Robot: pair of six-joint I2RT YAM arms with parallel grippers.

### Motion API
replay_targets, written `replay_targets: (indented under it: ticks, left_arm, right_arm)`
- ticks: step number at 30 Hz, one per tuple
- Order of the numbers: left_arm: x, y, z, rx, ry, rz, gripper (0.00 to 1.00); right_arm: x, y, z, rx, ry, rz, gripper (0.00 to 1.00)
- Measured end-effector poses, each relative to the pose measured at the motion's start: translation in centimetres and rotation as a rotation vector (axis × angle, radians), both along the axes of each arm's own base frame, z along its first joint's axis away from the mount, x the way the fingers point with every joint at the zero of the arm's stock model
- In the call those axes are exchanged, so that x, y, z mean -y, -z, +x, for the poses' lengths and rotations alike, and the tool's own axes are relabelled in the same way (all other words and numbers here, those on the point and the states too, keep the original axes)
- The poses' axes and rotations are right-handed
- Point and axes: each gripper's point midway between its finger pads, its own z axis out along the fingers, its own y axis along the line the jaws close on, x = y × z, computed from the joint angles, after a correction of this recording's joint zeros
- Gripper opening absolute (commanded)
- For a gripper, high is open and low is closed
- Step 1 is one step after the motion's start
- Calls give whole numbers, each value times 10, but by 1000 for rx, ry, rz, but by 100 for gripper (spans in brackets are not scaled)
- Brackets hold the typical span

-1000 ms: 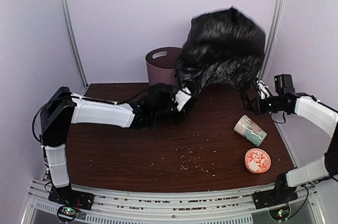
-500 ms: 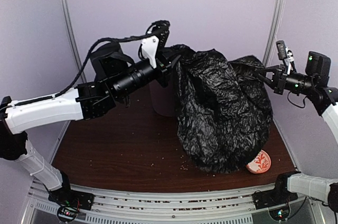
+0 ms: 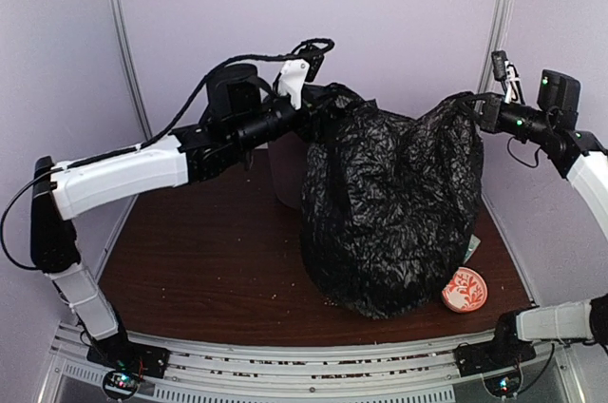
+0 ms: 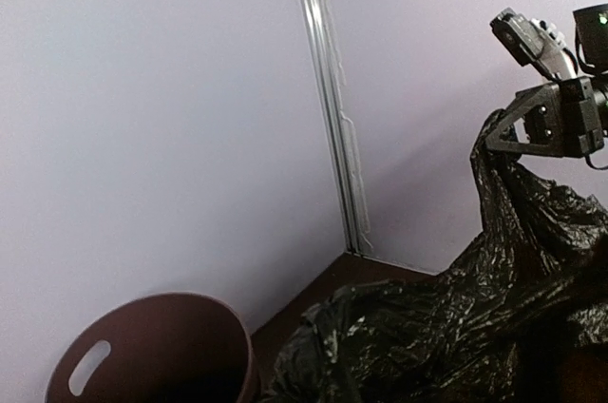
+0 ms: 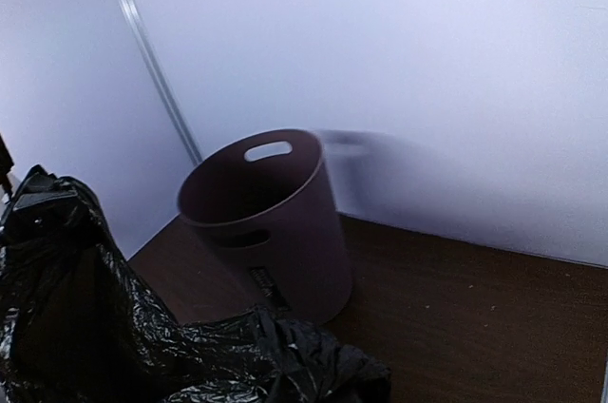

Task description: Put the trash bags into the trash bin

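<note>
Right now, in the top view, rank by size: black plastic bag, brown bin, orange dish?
1. crinkled black plastic trash bag
2. mauve-brown round plastic trash bin, mostly hidden, so unsure
3. round orange patterned dish

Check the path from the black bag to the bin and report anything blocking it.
Nothing visible blocks it. The bag hangs from the left gripper and right gripper, both shut on its top edge, close beside the bin. The bin's mouth shows open in both wrist views.

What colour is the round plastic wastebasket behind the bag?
Plain mauve-brown round plastic wastebasket; clearest in the right wrist view.
</note>
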Motion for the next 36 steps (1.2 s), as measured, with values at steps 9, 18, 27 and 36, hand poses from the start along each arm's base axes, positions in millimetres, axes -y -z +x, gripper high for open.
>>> replay_targets:
  ticks: [9,18,27,36]
  left_arm:
    - [49,-36,99,27,-26,-67,0]
    - [20,-76,22,113,118,-135,0]
    - [53,-4,32,94,106,-67,0]
    - [61,86,39,-73,114,70,0]
  right_arm:
    - [29,-47,99,22,211,-2,0]
    - [25,-151,-20,407,171,48,0]
    - [21,16,12,166,150,37,0]
    - [7,20,-8,162,50,44,0]
